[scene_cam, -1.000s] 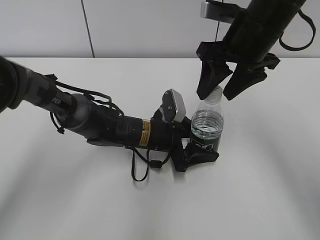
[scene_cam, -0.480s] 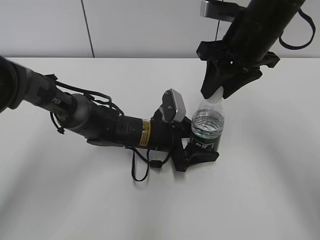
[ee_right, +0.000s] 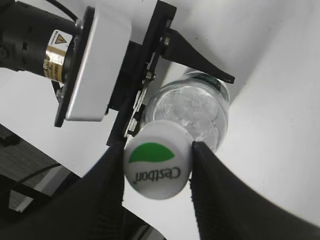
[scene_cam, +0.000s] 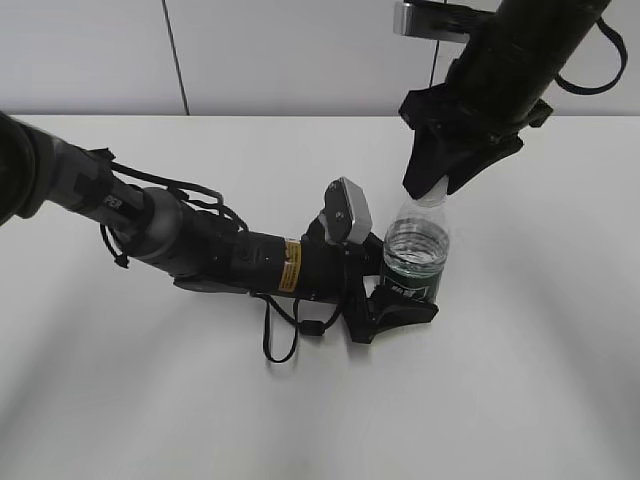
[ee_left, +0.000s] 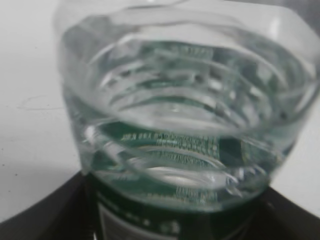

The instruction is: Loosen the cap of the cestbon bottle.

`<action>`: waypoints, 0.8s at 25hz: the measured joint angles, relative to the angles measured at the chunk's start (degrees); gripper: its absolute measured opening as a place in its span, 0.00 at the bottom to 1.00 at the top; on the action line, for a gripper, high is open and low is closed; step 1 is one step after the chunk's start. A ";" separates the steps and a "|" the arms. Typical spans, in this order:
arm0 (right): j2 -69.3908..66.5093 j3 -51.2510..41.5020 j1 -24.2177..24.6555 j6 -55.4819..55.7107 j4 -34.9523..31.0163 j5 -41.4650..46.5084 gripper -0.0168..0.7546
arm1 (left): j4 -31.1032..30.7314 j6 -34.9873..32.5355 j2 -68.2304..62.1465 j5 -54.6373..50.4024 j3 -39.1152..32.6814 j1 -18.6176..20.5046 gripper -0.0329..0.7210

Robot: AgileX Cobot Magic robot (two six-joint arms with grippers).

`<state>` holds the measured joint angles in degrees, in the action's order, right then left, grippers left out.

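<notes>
The cestbon bottle (scene_cam: 414,250) stands upright on the white table, clear with a dark green label band. My left gripper (scene_cam: 395,300) is shut on its lower body from the left; the bottle (ee_left: 180,125) fills the left wrist view. My right gripper (scene_cam: 437,180) comes down from above and is shut on the cap. In the right wrist view the white cap (ee_right: 157,167) with the green mark sits squeezed between both black fingers of my right gripper (ee_right: 157,172), the bottle body (ee_right: 192,112) below it.
The white table (scene_cam: 520,380) extends all round the bottle. The left arm (scene_cam: 200,245) lies low across the table from the left, with loose cables. A pale wall stands behind the table's far edge.
A second ago my right gripper's fingers were spread around the bottle top. They closed on the cap and now stay shut on it. The left arm and bottle have not moved.
</notes>
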<state>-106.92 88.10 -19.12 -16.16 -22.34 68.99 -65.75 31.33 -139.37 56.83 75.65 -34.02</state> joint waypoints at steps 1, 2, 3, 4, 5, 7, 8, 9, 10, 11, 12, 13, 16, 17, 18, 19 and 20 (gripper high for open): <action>0.00 0.00 0.00 -1.94 0.00 0.00 0.43 | 0.00 0.00 0.00 0.00 0.00 0.00 0.77; 0.00 0.00 0.00 -4.18 0.00 0.00 0.43 | 0.00 0.00 0.00 0.00 0.00 0.00 0.77; 0.00 0.00 0.00 -6.75 0.00 0.00 0.43 | 0.00 -0.11 0.00 0.00 0.00 0.00 0.77; 0.00 0.00 0.00 -9.24 0.00 0.00 0.43 | 0.00 -0.18 0.00 0.00 0.00 0.00 0.77; 0.00 0.00 0.00 -12.51 0.00 0.00 0.42 | -0.05 -0.23 0.00 0.00 0.00 0.00 0.77; 0.00 0.00 0.00 -19.16 -0.05 0.00 0.42 | -0.05 -0.41 0.00 0.00 0.00 0.00 0.77; 0.00 0.00 0.00 -23.12 -0.12 0.00 0.42 | -0.05 -0.46 0.00 0.00 0.00 0.00 0.77; 0.00 0.00 0.00 -27.19 -0.20 0.00 0.42 | -0.05 -0.53 0.00 0.00 0.00 0.00 0.77; 0.00 0.00 0.00 -31.02 -0.25 0.00 0.42 | -0.11 -0.58 0.00 0.00 0.00 0.00 0.77; 0.00 0.00 0.00 -33.73 -0.39 0.00 0.42 | -0.11 -0.58 0.00 0.00 0.00 0.00 0.77; 0.00 0.00 0.00 -36.07 -0.40 0.00 0.42 | -0.11 -0.64 0.00 0.00 0.00 0.00 0.77; 0.00 0.00 0.00 -37.38 -0.46 0.00 0.42 | -0.16 -0.64 0.00 0.00 0.00 0.00 0.77; 0.00 0.06 0.00 -38.16 -0.46 0.06 0.42 | -0.16 -0.69 0.00 0.00 0.00 0.00 0.77; 0.00 0.06 0.00 -37.98 -0.46 0.06 0.42 | -0.16 -0.69 0.00 0.00 0.00 0.00 0.77; 0.00 0.06 0.00 -37.47 -0.46 0.06 0.42 | -0.16 -0.69 0.00 0.00 0.00 0.00 0.77; 0.00 0.06 0.00 -36.62 -0.46 0.06 0.44 | -0.16 -0.69 0.00 0.00 0.00 0.00 0.77; 0.00 0.06 0.00 -35.55 -0.18 0.13 0.50 | -0.16 -0.60 0.00 -0.04 0.00 0.00 0.77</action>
<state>-106.92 88.16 -19.12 -51.71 -22.52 69.11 -65.91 30.72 -139.37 56.79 75.65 -34.02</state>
